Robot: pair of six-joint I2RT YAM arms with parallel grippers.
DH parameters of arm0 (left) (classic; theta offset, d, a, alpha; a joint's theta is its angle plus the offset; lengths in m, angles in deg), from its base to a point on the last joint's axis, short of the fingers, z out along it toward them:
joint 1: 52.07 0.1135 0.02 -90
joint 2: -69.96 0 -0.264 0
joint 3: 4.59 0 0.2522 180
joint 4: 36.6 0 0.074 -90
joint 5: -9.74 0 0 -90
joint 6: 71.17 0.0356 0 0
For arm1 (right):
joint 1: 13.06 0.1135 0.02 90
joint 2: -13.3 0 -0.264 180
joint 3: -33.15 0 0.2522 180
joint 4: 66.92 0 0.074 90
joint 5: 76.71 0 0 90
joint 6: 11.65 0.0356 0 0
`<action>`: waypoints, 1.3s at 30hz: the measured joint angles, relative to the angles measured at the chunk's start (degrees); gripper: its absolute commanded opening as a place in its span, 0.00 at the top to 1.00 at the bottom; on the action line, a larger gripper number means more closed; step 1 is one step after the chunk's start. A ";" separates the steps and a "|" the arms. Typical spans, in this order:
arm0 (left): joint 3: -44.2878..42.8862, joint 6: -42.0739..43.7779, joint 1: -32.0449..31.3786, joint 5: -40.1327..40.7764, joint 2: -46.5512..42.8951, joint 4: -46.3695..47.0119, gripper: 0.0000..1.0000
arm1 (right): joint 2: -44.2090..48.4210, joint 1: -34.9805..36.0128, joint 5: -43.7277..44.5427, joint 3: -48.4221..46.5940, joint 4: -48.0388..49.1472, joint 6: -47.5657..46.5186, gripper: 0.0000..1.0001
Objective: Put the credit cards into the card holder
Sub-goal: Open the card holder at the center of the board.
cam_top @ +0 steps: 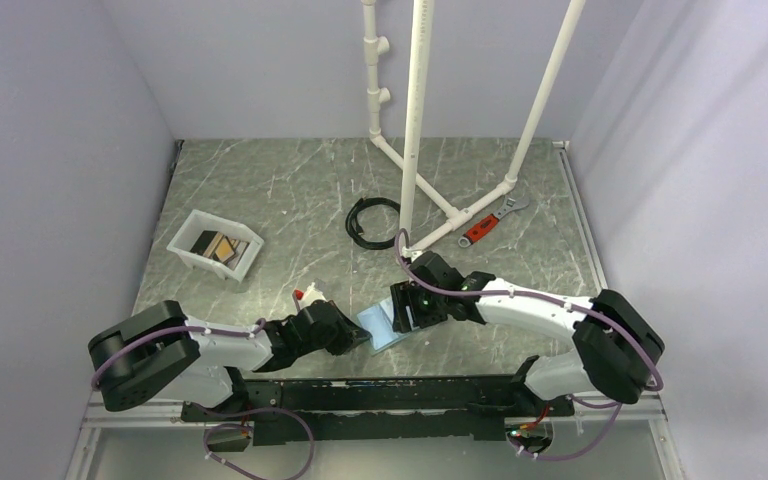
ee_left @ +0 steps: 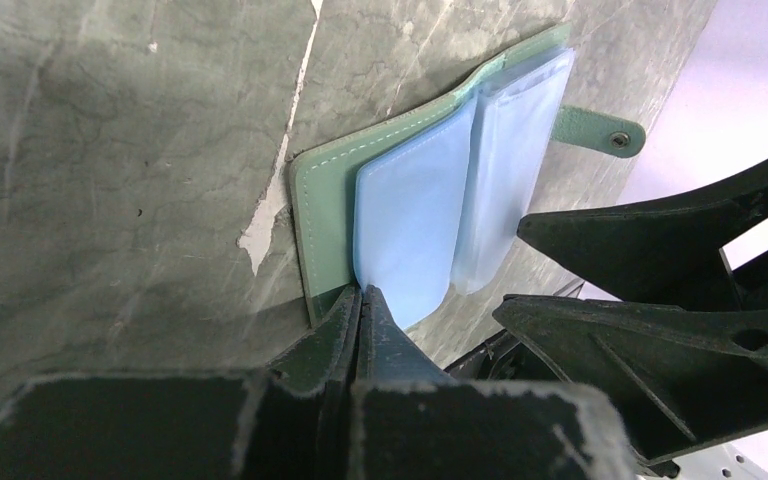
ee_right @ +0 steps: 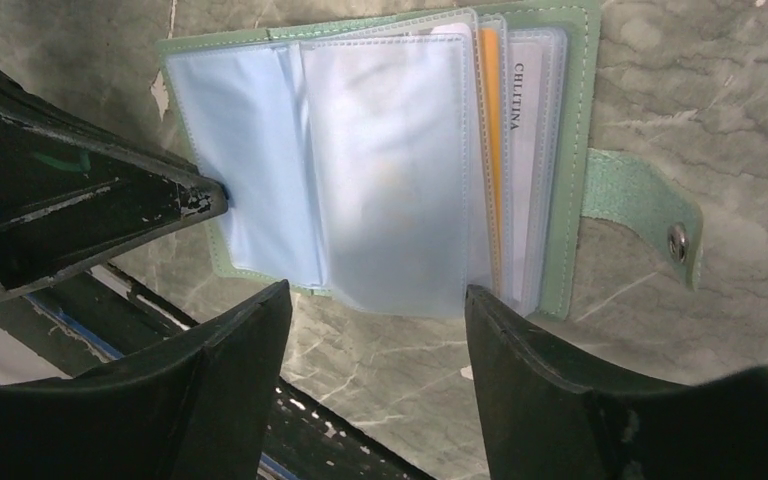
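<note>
Top external view: fixed high behind the arm bases, facing forward and down. It takes in the whole table (cam_top: 290, 190) out to the far wall, from a distance. Left wrist view: very close and low over the table, looking along the left gripper (ee_left: 362, 292) at the card holder (ee_left: 410, 210), with the right gripper (ee_left: 510, 268) entering from the right. Right wrist view: close, facing steeply down between its own fingers onto the same card holder. All three views share the card holder at the table's near centre.
</note>
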 measured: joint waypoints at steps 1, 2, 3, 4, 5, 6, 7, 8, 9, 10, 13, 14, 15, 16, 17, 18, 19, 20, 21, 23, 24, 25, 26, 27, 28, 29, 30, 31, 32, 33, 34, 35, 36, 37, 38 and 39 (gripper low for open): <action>-0.02 0.00 0.00 0.02 0.00 0.00 1.00 | -0.24 0.02 -0.07 -0.15 0.00 -0.26 0.36; -0.02 0.00 0.00 0.00 0.00 0.00 1.00 | -0.42 0.02 -0.33 -0.26 0.00 -0.28 0.37; -0.02 0.00 0.00 0.00 0.00 -0.02 1.00 | -0.55 0.09 -0.76 -0.33 0.04 -0.33 0.39; -0.04 0.00 0.00 0.00 0.02 -0.02 1.00 | -0.66 0.20 -1.14 -0.35 0.13 -0.37 0.39; -0.07 0.00 0.00 0.00 0.07 0.00 1.00 | -0.81 0.39 -1.70 -0.35 0.42 -0.37 0.40; -0.07 0.00 -0.02 0.00 0.15 0.11 1.00 | -0.96 0.50 -2.27 -0.35 0.66 -0.39 0.40; -0.09 -0.02 -0.02 0.00 0.33 0.35 1.00 | -1.11 0.59 -2.78 -0.35 0.98 -0.37 0.40; -0.15 -0.02 -0.04 -0.02 0.52 0.52 1.00 | -1.25 0.63 -3.17 -0.35 1.33 -0.39 0.40; -0.24 -0.02 -0.04 0.00 0.76 0.76 1.00 | -1.49 0.68 -3.80 -0.35 1.84 -0.37 0.40; -0.28 -0.02 -0.04 -0.02 1.03 1.03 1.00 | -1.81 0.74 -4.33 -0.35 2.38 -0.37 0.38; -0.31 -0.02 -0.04 -0.02 1.14 1.22 1.00 | -2.47 0.76 -5.90 -0.35 3.93 0.04 0.33; -0.31 0.00 -0.04 -0.02 1.14 1.22 1.00 | -2.69 0.76 -6.36 -0.35 4.63 0.24 0.33; -0.33 -0.02 -0.04 -0.02 1.14 1.22 1.00 | -3.04 0.79 -6.71 -0.35 5.84 0.50 0.32; -0.35 0.00 -0.04 -0.02 1.14 1.20 1.00 | -3.45 0.79 -7.04 -0.35 6.99 0.83 0.32; -0.39 0.00 -0.04 -0.02 1.16 1.18 1.00 | -3.96 0.76 -7.28 -0.35 8.20 1.27 0.32; -0.39 0.02 -0.04 -0.02 1.16 1.18 1.00 | -4.42 0.76 -7.52 -0.35 9.40 1.84 0.31; -0.39 0.00 -0.04 -0.02 1.16 1.18 1.00 | -4.81 0.76 -7.76 -0.35 10.56 2.36 0.31; -0.39 0.00 -0.04 -0.04 1.16 1.18 1.00 | -5.03 0.74 -7.91 -0.31 11.52 2.89 0.32; -0.39 0.00 -0.04 -0.04 1.16 1.18 1.00 | -5.14 0.59 -8.44 0.09 13.44 3.58 0.33; -0.42 0.02 -0.04 -0.04 1.16 1.16 1.00 | -5.14 -0.07 -9.99 1.18 17.09 5.18 0.35; -0.46 0.02 -0.04 -0.04 1.16 1.11 1.00 | -5.14 -0.44 -10.58 1.75 18.60 5.79 0.36; -0.50 0.02 -0.04 -0.04 1.16 1.03 1.00 | -5.03 -0.85 -11.50 2.64 20.70 6.54 0.36; -0.50 0.02 -0.07 -0.02 1.14 0.96 1.00 | -4.76 -1.16 -12.33 3.67 22.53 7.06 0.37; -0.50 0.02 -0.07 -0.02 1.09 0.92 1.00 | -4.33 -1.51 -13.44 4.68 24.13 7.50 0.37; -0.50 0.02 -0.07 -0.02 1.05 0.85 1.00 | -4.02 -1.68 -14.51 5.35 25.24 7.85 0.38; -0.50 0.02 -0.07 -0.02 0.94 0.70 1.00 | -3.82 -1.79 -16.02 5.86 26.34 8.11 0.39; -0.50 0.02 -0.07 0.00 0.81 0.52 1.00 | -3.82 -1.88 -18.01 6.21 27.85 8.44 0.40; -0.50 0.04 -0.07 0.00 0.57 0.20 1.00 | -3.98 -1.90 -19.50 6.34 28.96 8.74 0.41; -0.50 0.04 -0.07 0.02 0.44 -0.02 1.00 | -4.44 -1.95 -21.86 6.54 31.19 9.38 0.43; -0.50 0.04 -0.07 0.04 0.28 -0.24 1.00 | -4.94 -1.97 -23.10 6.58 32.46 9.66 0.44; -0.50 0.04 -0.07 0.09 0.17 -0.39 1.00 | -5.62 -1.99 -24.61 6.78 34.10 10.05 0.45; -0.50 0.04 -0.11 0.15 0.04 -0.57 1.00 | -6.25 -1.99 -25.70 7.02 35.21 10.38 0.46; -0.50 0.07 -0.11 0.22 -0.17 -0.83 0.94 | -6.71 -1.99 -26.49 7.34 35.65 10.47 0.48; -0.50 0.07 -0.13 0.28 -0.50 -1.25 0.87 | -6.91 -1.99 -26.73 7.65 35.52 10.38 0.49; -0.48 0.15 -0.15 0.39 -0.96 -1.77 0.79 | -6.91 -2.03 -26.73 7.91 34.86 10.10 0.51; -0.44 0.24 -0.15 0.42 -1.66 -2.49 0.72 | -6.80 -2.14 -26.60 7.91 33.83 9.70 0.55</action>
